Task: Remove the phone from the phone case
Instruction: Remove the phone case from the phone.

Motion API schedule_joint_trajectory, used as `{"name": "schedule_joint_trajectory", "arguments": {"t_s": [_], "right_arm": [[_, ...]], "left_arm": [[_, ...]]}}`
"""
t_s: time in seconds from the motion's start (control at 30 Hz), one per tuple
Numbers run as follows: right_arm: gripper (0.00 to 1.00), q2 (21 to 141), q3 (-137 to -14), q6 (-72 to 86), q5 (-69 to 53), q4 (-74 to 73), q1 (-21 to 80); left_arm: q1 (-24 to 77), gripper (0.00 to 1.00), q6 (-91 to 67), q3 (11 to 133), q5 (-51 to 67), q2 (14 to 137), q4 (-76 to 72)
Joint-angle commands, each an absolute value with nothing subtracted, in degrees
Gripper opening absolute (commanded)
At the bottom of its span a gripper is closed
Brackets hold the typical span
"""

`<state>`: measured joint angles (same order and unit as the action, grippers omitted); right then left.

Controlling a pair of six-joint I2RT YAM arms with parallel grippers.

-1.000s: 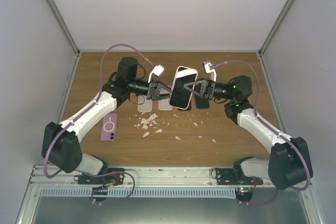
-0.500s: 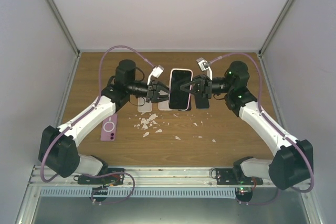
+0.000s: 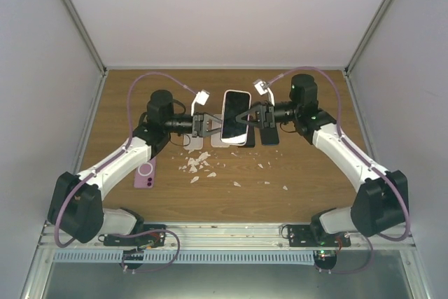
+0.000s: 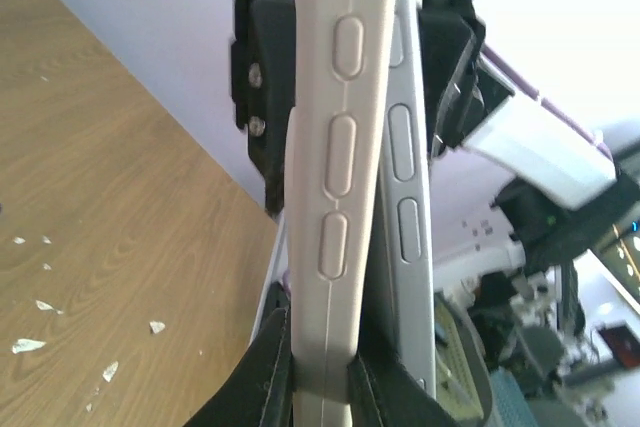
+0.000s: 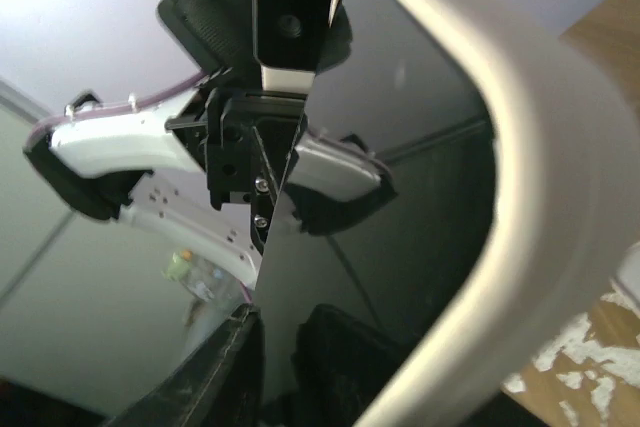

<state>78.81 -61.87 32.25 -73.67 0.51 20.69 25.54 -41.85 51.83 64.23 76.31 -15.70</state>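
Note:
Both grippers are at a black-screened phone (image 3: 235, 118) in the air above the table's back half. In the left wrist view the cream phone case (image 4: 338, 147) has come away from the grey side of the phone (image 4: 405, 177), leaving a dark gap between them. My left gripper (image 4: 322, 352) is shut on the case's side wall alone. In the right wrist view the case rim (image 5: 545, 207) curves clear of the phone's screen (image 5: 400, 167). My right gripper (image 5: 275, 332) has a finger on either side of the phone's edge. I cannot make out whether those fingers press on it.
A pink phone case (image 3: 145, 170) lies on the wooden table (image 3: 315, 180) at the left. Clear cases (image 3: 196, 141) and a dark phone (image 3: 270, 136) lie under the raised phone. White scraps (image 3: 199, 164) are scattered across the middle. Grey walls enclose the table.
Both arms carried the phone a little left and toward the back, and it now stands straighter. The left jaws closed onto the case wall. The right jaws seem to have eased apart slightly.

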Motion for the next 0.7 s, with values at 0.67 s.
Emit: {"name": "schedule_joint_trajectory", "arguments": {"t_s": [0.67], "right_arm": [[0.77, 72.88, -71.27, -11.04, -22.73, -18.26, 29.64]], "left_arm": [[18.46, 0.0, -62.28, 51.2, 47.39, 77.75, -11.93]]}}
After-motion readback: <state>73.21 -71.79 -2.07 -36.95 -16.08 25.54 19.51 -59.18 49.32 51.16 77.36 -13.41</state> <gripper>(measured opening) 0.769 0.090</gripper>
